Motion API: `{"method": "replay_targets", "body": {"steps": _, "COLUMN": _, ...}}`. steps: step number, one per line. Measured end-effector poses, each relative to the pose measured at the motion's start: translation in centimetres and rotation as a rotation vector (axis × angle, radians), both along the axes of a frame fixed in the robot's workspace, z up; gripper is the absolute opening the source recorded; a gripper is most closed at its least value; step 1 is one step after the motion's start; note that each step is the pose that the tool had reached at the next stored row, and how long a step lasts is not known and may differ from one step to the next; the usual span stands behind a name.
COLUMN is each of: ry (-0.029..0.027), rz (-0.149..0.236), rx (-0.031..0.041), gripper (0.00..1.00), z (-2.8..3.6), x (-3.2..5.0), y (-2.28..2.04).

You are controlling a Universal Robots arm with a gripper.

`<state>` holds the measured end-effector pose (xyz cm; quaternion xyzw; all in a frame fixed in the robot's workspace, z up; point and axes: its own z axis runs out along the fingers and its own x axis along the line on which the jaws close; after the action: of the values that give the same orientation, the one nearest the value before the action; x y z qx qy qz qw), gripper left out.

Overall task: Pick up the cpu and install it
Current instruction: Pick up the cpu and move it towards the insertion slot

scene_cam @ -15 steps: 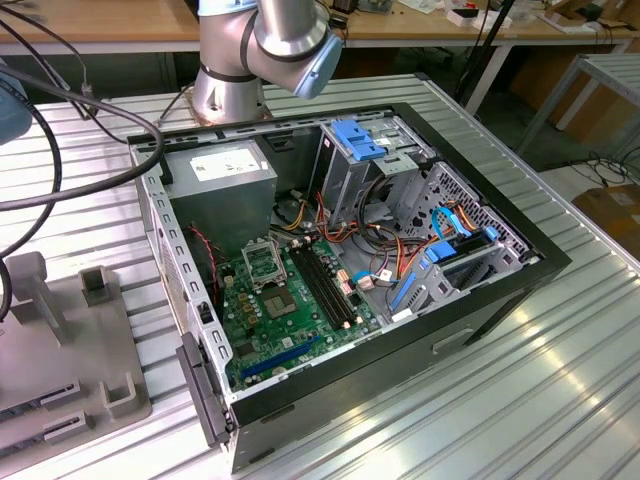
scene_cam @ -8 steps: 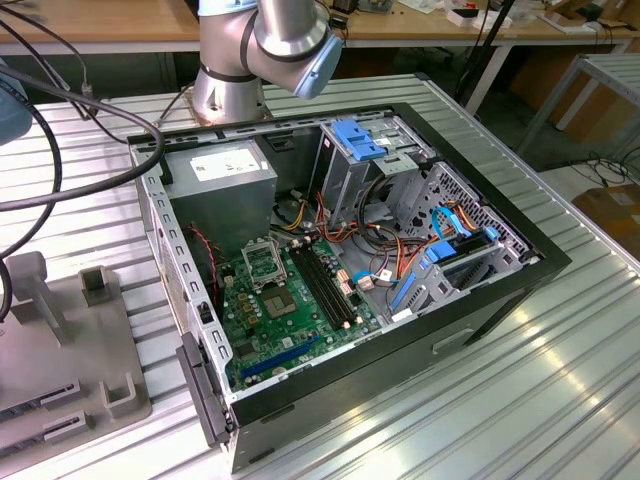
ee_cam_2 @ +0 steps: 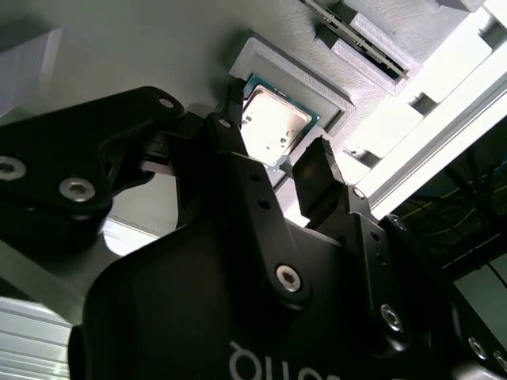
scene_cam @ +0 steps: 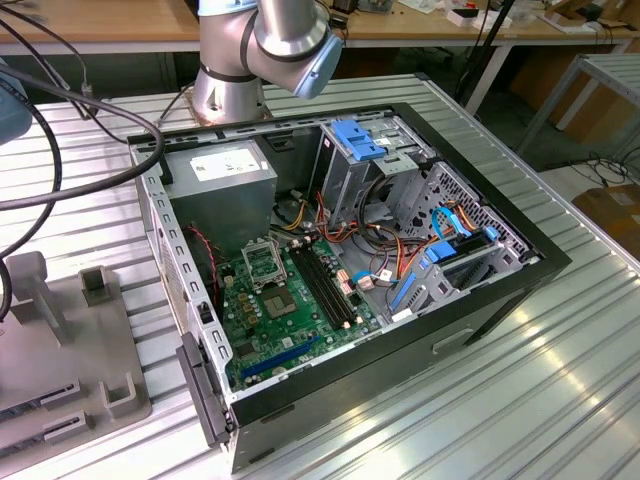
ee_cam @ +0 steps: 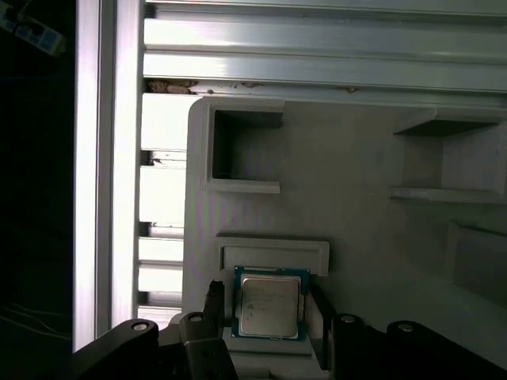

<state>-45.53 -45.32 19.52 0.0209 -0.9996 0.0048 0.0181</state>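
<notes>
Pincer: black pincer is hanging spread apart just over the cpu, one finger on one side of the chip and the other finger on the opposite side; it is pinching nothing, and I cannot tell whether either tip is touching the chip's edge.
Pincer, first wrist view: pincer is straddling the cpu, with a clear gap showing on each side.
Cpu: it is lying flat, silver top up, in a shallow square nest of the grey fixture tray, not lifted.
Tray: grey fixture tray is sitting on the ribbed metal desk at the exterior view's left, well apart from the socket.
Step in hand: by my judgement the pick-up is being lined up, with the grasp not yet made and installing not begun.
What the grasp calls for: fingers squared to two opposite edges of the chip, level, and a light even squeeze, since the chip is thin and sitting low in its nest.
Computer case: open computer case is lying on its side further off, green motherboard facing up.
Socket: silver socket frame is standing unfilled beside the long black memory slots.
Arm: arm base is rising at the far side of the case.
</notes>
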Motion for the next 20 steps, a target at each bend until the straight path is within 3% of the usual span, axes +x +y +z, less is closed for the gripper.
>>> {"method": "replay_targets", "body": {"steps": 12, "ry": -0.0001, "rz": 0.000, "rx": -0.0055, "gripper": 0.53, "z": 0.00, "x": 0.11, "y": 0.01}}
{"method": "replay_targets", "body": {"steps": 14, "ry": 0.0001, "rz": 0.000, "rx": -0.0080, "gripper": 0.45, "z": 0.01, "x": 0.15, "y": 0.01}}
{"method": "replay_targets", "body": {"steps": 20, "ry": -0.0002, "rz": 0.000, "rx": -0.0106, "gripper": 0.44, "z": 0.00, "x": 0.23, "y": 0.00}}
